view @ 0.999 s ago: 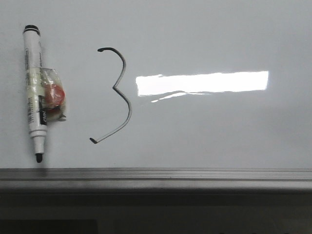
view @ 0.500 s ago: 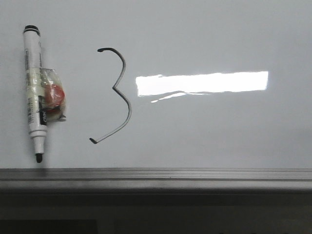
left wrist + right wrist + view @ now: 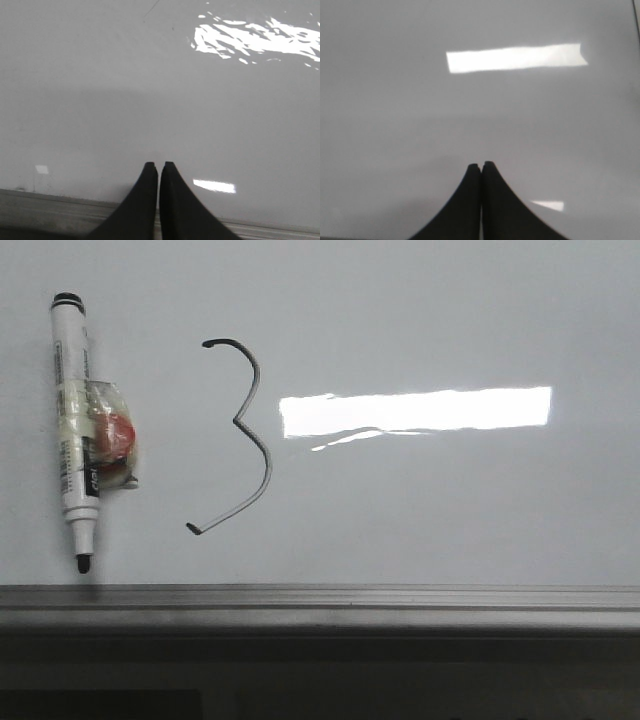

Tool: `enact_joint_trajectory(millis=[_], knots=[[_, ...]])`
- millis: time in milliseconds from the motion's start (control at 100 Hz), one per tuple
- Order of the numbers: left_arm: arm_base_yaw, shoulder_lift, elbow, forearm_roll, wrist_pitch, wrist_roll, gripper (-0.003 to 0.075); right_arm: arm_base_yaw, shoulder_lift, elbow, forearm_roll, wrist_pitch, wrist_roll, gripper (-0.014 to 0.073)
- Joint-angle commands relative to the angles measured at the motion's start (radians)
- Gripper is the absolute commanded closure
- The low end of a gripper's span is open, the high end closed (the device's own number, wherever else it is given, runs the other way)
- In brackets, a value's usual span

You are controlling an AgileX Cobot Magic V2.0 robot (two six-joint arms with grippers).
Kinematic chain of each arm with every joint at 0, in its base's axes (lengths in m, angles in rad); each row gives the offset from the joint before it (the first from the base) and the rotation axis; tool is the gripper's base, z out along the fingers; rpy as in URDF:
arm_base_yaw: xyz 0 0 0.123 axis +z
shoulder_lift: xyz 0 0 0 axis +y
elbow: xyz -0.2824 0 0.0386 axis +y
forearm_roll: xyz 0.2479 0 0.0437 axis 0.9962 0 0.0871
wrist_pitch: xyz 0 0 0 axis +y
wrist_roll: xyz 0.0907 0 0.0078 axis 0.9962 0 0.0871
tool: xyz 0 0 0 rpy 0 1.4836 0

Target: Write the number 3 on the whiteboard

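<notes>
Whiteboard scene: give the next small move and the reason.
Probably none beyond keeping both arms back. The number 3 is already drawn in full on the whiteboard, the uncapped marker pen lies beside it, and the left gripper and right gripper are shut and empty.

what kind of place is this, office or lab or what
Hard to say; likely an indoor lab or office bench. All that shows is a whiteboard lying flat, a marker, a drawn number 3 and a ceiling-light reflection.
</notes>
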Motion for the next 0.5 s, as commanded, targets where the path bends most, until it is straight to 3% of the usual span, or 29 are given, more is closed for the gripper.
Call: enact_joint_trajectory(millis=[0, 490], knots=[[0.003, -0.026, 0.035, -0.008, -0.044, -0.006, 0.0741, -0.005, -0.016, 0.023, -0.018, 0.044, 0.001, 0.0648], [0.003, -0.026, 0.035, -0.008, -0.044, -0.006, 0.0741, -0.005, -0.016, 0.023, -0.019, 0.073, 0.001, 0.0648]])
